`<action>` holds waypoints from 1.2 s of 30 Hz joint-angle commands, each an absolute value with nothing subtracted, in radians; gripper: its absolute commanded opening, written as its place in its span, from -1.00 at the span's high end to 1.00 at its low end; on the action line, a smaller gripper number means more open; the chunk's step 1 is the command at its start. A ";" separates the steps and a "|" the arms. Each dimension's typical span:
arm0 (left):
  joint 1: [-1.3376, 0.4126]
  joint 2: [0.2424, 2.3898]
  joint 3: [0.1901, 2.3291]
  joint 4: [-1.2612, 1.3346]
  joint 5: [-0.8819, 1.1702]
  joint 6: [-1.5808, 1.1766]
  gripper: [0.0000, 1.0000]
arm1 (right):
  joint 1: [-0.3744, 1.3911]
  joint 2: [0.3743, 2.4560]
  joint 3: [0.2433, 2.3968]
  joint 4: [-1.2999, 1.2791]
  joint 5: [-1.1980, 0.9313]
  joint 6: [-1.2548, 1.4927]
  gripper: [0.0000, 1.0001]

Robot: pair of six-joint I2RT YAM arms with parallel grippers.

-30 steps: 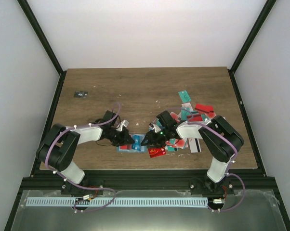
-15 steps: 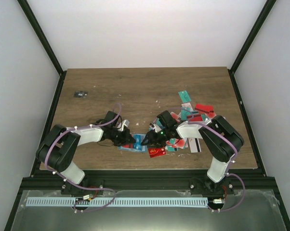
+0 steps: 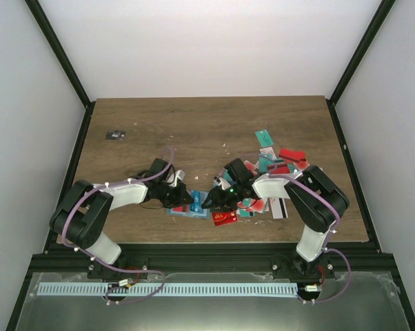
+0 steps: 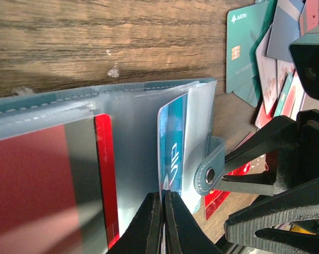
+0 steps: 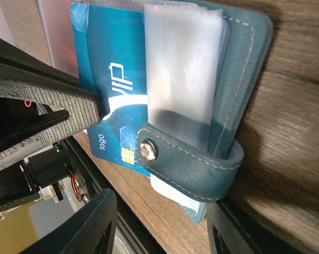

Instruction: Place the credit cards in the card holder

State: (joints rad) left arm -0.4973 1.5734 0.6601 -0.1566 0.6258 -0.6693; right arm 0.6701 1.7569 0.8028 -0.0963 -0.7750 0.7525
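Pincers: left pincer (image 4: 162,211) clenched tight, tips nipping the bottom edge of a blue card (image 4: 175,137) that sits partly inside a clear sleeve of the card holder (image 4: 43,100). Right pincer (image 5: 162,222) about half released, its jaws either side of the holder's strap end. One finger sits right against the strap (image 5: 186,159) and the other is apart from it; can't tell if it presses.

Card holder lies open on the counter (image 3: 194,131) at the near edge, between the two pincers, a red card (image 3: 225,218) just beside it.

Top view only: both arms reaching inward and meeting at the holder, loose cards (image 3: 273,172) heaped at right behind the right arm, small dark thing (image 3: 115,134) well apart at far left.

Left wrist view only: a red card with a dark stripe (image 4: 37,180) already in a nearer sleeve, and a teal card (image 4: 244,47) lying loose on the wood beyond the holder.

Right wrist view only: blue card's face with "VIP", "logo" and a chip, and the left fingers (image 5: 43,100) gripping it from the side.
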 commanded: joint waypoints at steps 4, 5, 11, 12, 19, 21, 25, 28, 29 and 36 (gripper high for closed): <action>-0.523 1.604 0.640 -0.119 0.593 -0.680 0.92 | 0.673 1.764 0.827 -0.077 -0.798 0.739 0.03; -0.528 1.608 0.640 -0.114 0.595 -0.683 0.92 | 0.673 1.767 0.831 -0.077 -0.799 0.739 0.03; -0.540 1.628 0.644 -0.111 0.597 -0.682 0.92 | 0.674 1.776 0.856 -0.088 -0.796 0.734 0.03; -0.540 1.630 0.644 -0.115 0.596 -0.678 0.92 | 0.673 1.776 0.859 -0.091 -0.791 0.731 0.03; -0.540 1.660 0.667 -0.161 0.619 -0.607 0.92 | 0.669 1.784 0.908 -0.148 -0.757 0.689 0.03; -0.540 1.671 0.681 -0.171 0.635 -0.591 0.92 | 0.667 1.790 0.931 -0.167 -0.748 0.674 0.03; -0.540 1.674 0.690 -0.166 0.635 -0.594 0.91 | 0.664 1.801 0.969 -0.198 -0.737 0.651 0.03; -0.541 1.677 0.697 -0.163 0.634 -0.603 0.88 | 0.663 1.811 0.985 -0.205 -0.736 0.645 0.03; -0.541 1.677 0.697 -0.160 0.633 -0.606 0.86 | 0.663 1.815 0.990 -0.204 -0.736 0.643 0.03; -0.540 1.657 0.702 -0.195 0.602 -0.606 0.48 | 0.657 1.802 1.012 -0.235 -0.733 0.619 0.03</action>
State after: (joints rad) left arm -0.5213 1.6489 0.6964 -0.1314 0.6292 -0.6182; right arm 0.6632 1.8095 0.9455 -0.2989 -0.7380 0.6621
